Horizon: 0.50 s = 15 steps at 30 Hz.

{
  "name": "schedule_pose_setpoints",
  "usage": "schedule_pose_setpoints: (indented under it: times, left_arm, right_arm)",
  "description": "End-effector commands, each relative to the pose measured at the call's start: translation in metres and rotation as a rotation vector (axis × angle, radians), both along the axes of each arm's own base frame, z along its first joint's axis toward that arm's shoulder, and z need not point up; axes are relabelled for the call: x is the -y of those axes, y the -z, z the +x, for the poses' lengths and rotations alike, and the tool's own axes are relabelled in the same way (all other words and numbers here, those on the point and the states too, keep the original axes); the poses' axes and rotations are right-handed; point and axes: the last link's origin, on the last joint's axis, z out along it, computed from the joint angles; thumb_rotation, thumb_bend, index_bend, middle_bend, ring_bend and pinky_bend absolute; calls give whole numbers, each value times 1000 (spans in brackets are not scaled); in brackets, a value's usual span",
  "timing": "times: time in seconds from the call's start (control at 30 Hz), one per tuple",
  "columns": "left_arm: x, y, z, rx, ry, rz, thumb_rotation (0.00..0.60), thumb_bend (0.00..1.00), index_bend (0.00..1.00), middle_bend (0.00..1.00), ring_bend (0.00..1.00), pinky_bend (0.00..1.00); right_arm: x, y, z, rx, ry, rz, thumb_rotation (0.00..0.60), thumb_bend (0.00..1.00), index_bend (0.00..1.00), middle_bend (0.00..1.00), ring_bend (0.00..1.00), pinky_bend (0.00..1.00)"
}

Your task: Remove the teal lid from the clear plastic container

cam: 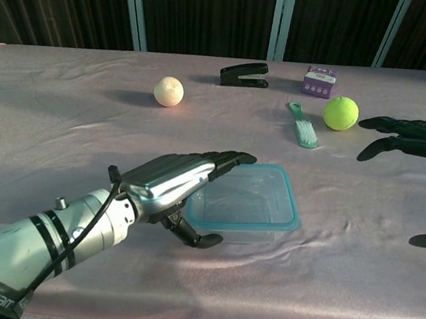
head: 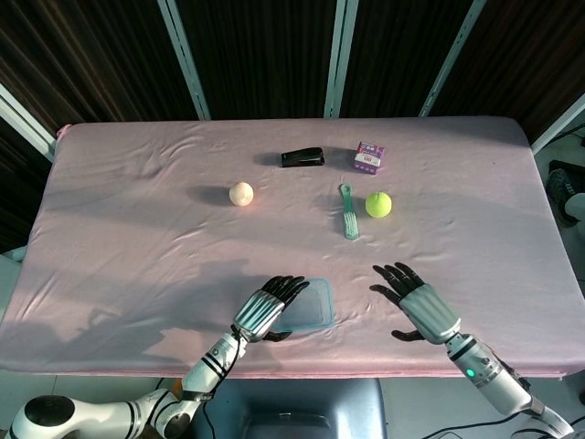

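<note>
The clear plastic container (cam: 248, 206) lies near the table's front edge with its teal lid (cam: 288, 204) on top; in the head view the container (head: 313, 305) shows partly under my left hand. My left hand (cam: 182, 179) lies over the container's left end, fingers flat on the lid and thumb against the front left side. In the head view this left hand (head: 266, 310) covers the left half. My right hand (head: 416, 297) hovers to the right of the container, apart from it, fingers spread and holding nothing. The chest view shows the right hand (cam: 409, 139) at the right edge.
Further back on the pink cloth are a peach ball (head: 240, 193), a black stapler (head: 303, 157), a purple box (head: 369, 157), a teal brush (head: 348, 212) and a tennis ball (head: 378, 204). The table's front edge (head: 347, 373) runs just in front of both hands.
</note>
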Motion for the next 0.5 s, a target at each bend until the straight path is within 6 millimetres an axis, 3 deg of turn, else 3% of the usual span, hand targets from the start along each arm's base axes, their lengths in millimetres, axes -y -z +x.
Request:
schedule_pose_setpoints:
  times: [0.03, 0.3, 0.5]
  left_arm:
    - [0, 3, 3, 0, 9, -1, 600, 304, 0, 524, 470, 439]
    - [-1, 7, 4, -6, 15, -8, 600, 305, 0, 525, 469, 436]
    - [-2, 5, 2, -12, 10, -5, 600, 306, 0, 535, 470, 437]
  right_arm:
    - [8, 27, 15, 90, -78, 106, 600, 253, 431, 59, 0, 0]
    - [13, 57, 30, 151, -168, 156, 600, 337, 553, 122, 0, 0]
    - [18, 65, 38, 122, -227, 95, 600, 374, 587, 147, 0, 0]
